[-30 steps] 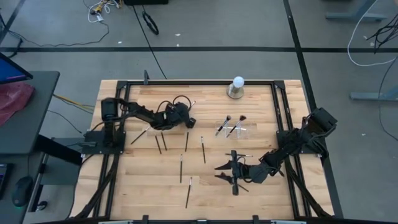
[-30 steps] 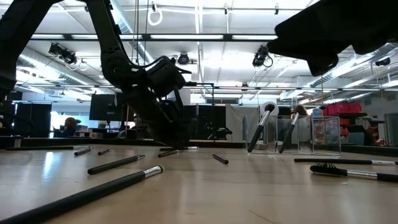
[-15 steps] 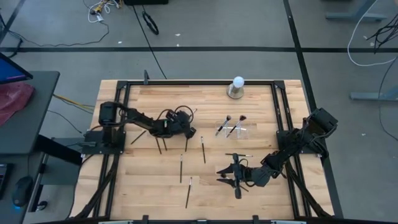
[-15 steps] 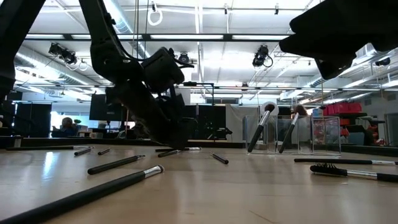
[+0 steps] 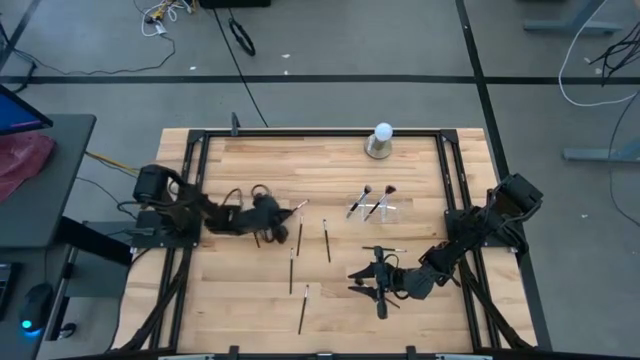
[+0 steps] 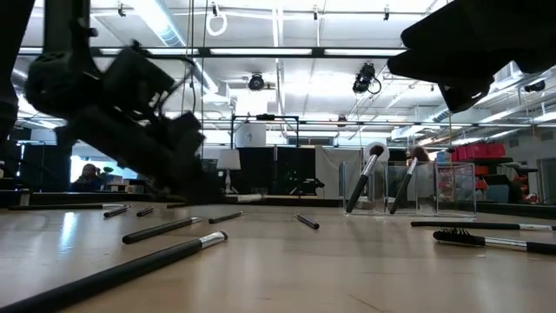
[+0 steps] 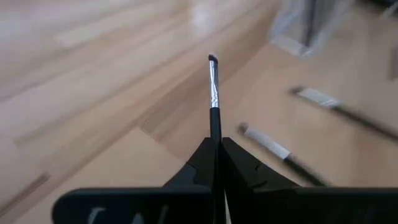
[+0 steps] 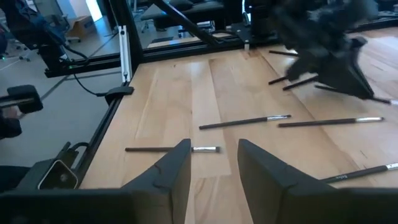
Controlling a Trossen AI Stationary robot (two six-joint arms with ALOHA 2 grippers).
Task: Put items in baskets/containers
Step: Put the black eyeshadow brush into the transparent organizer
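Observation:
My left gripper [image 5: 273, 213] is low over the table's left half and shut on a thin dark brush [image 7: 213, 93] whose small tip [image 5: 299, 204] points toward the table's right. The clear holder [image 5: 376, 208] stands right of centre, and two fluffy brushes [image 6: 369, 174] lean in it with their bristles up. Several more brushes lie flat on the wood, such as one [image 5: 326, 240] near the centre and one [image 5: 303, 308] toward the near edge. My right gripper [image 5: 366, 281] hovers open over the right near part, with brushes [image 8: 244, 122] lying ahead of it. My left gripper pinches the brush's dark handle [image 7: 215, 127] between its two shut fingers. The brush lies along the fingers, and its silver ferrule and small tip stick out ahead of them. The fingers come nearly level from the table's left, and the brush seems held just above the wood.
A white ball on a grey round base [image 5: 381, 142] stands at the far edge. A black frame [image 5: 300, 133] runs around the table top. Loose brushes [image 6: 169, 228] lie across the middle and near part, and bare wood shows between them.
My left arm has drawn back toward the table's left and slightly toward the near edge, and has risen a little. It has carried the pinched brush along, away from the holder, and has stayed shut. The brushes on the table have kept their places.

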